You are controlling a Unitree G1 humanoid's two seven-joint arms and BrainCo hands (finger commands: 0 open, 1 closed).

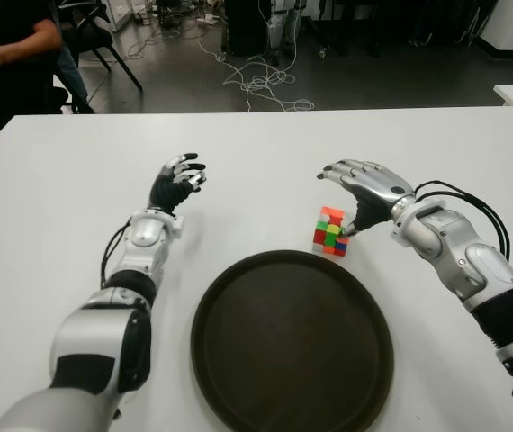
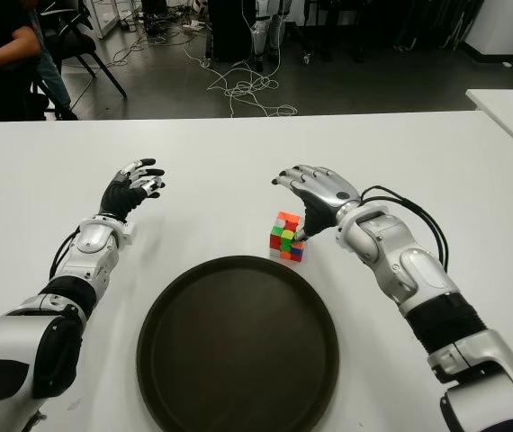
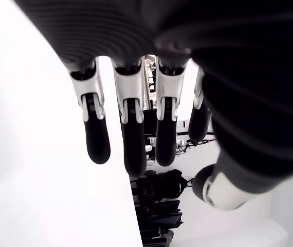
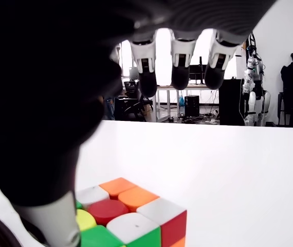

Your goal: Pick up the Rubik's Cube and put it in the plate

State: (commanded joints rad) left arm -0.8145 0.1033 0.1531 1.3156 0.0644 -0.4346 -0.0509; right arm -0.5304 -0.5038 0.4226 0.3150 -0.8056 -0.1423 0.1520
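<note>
- Cube (image 1: 331,230) sits on the white table (image 1: 58,180), just beyond the far-right rim of the plate (image 1: 211,360); apart from the rim or barely touching, can't tell.
- Right hand (image 1: 364,187) is over and just right of the cube, fingers (image 4: 180,69) spread and stretched out past it, thumb (image 4: 54,226) down against the cube's right side. Nothing gripped yet.
- Left hand (image 1: 177,183) shows over the table well left of the cube, far-left of the plate, fingers loosely apart, holding nothing. Idle.
- Plate: dark, round, nothing in it, near centre of the table.
- Person seated at the far left, beyond the table edge.
- Step: reach/pre-grasp, looks like the hand is set for the pinch; task barely begun.
- Next: curl the fingers onto the cube's far-left side against the thumb, lift, then a short move toward the near-left over the plate and release. Cube is small and smooth-sided, may skid if the thumb pushes first.
</note>
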